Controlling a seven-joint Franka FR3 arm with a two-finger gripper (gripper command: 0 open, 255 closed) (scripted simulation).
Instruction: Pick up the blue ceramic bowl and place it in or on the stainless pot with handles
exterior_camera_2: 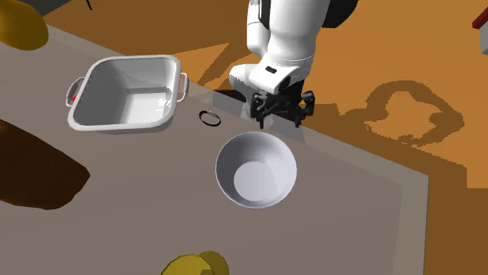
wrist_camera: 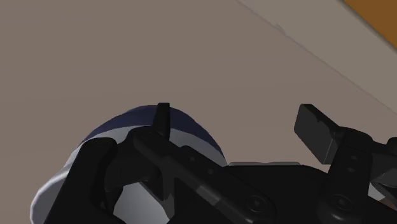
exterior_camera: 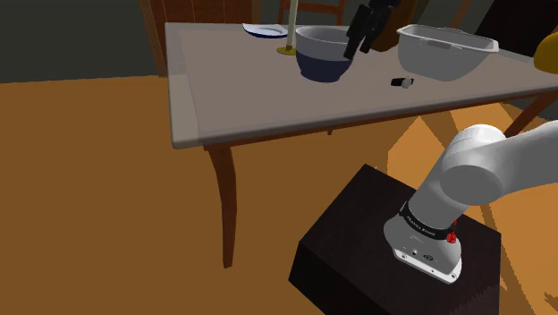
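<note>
1. Task items: the bowl [exterior_camera: 320, 55], blue outside and pale inside, stands upright and empty on the table [exterior_camera: 268, 107], not lifted. The pot [exterior_camera_2: 125, 98], a squarish grey vessel with two side handles, stands empty and well apart from the bowl.
2. Gripper [exterior_camera_2: 279, 116]: poised at the bowl's rim on the side nearest the arm, jaws apart and holding nothing. In the wrist view one finger [wrist_camera: 163, 121] lies over the bowl's wall and the other [wrist_camera: 316, 127] over bare table. I cannot tell whether the wall sits squarely between them.
3. Risk, grip: this looks like a rim grasp. A thin hold on a curved wall may let the bowl swing or slip once raised. Closing off-centre could tip it or push it across the table.
4. Risk, transfer: a small dark ring [exterior_camera_2: 209, 118] lies roughly between bowl and pot, and a low carry could knock it. The bowl looks nearly as wide as the pot's opening, so a tilted release may leave it perched on the rim.
5. Surface: a flat grey-brown table top with a lighter border, on wooden legs. A plate [exterior_camera: 265, 30] and a pale upright post [exterior_camera: 291, 22] stand beyond the bowl. A yellow object [exterior_camera: 547, 54] sits at the shoulder view's right edge.
6. Room: an orange-brown floor [exterior_camera: 89, 197] with a dim wall behind. The arm's dark stand [exterior_camera: 358, 242] sits beside the table.
</note>
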